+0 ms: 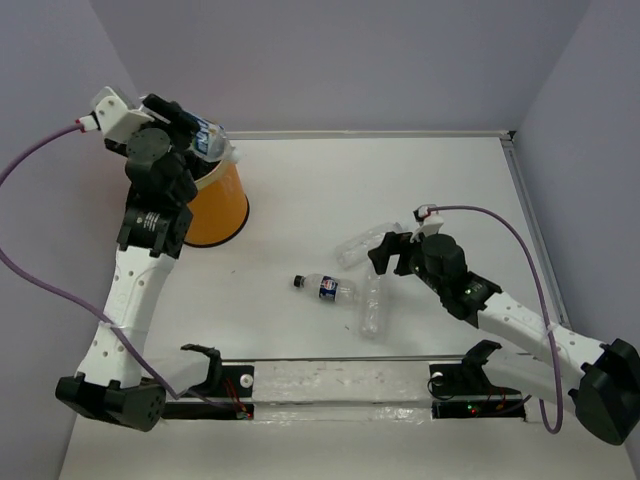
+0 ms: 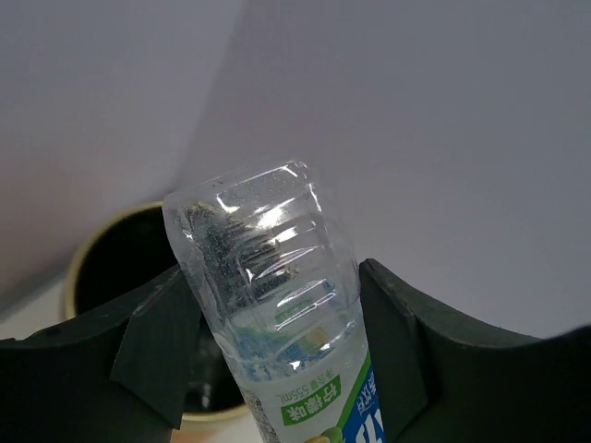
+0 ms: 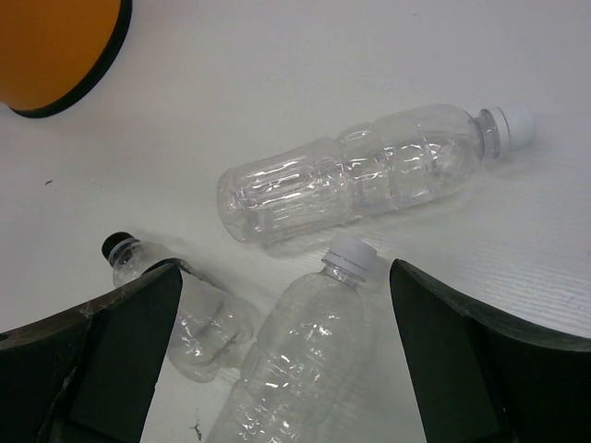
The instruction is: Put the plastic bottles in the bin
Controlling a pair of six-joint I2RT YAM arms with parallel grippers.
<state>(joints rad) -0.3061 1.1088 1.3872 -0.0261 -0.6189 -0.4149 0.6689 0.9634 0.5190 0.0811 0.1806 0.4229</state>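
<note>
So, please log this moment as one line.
left end effector: shut on labelled bottle, over bin | right end effector: open, above nearer white-cap bottle | drop: not yet

White table (image 1: 400,180), plain matte surface. Carries orange bin (image 1: 215,205) upright in upper left of the top view, base flat on the surface. Holds three bottles on their sides around centre, right of the bin and well apart from it. Dark-label bottle (image 1: 327,288): black cap pointing left, base against the clear bottle (image 1: 372,308). Latter running top-to-bottom in frame, white cap at upper end, just beside second clear bottle (image 1: 360,246). That one lying diagonally, white cap at right end in the right wrist view. Along bottom of frame: two black plates (image 1: 200,408), clear strip (image 1: 330,380) between them, arm bases (image 1: 110,400) at lower left and lower right corners.
</note>
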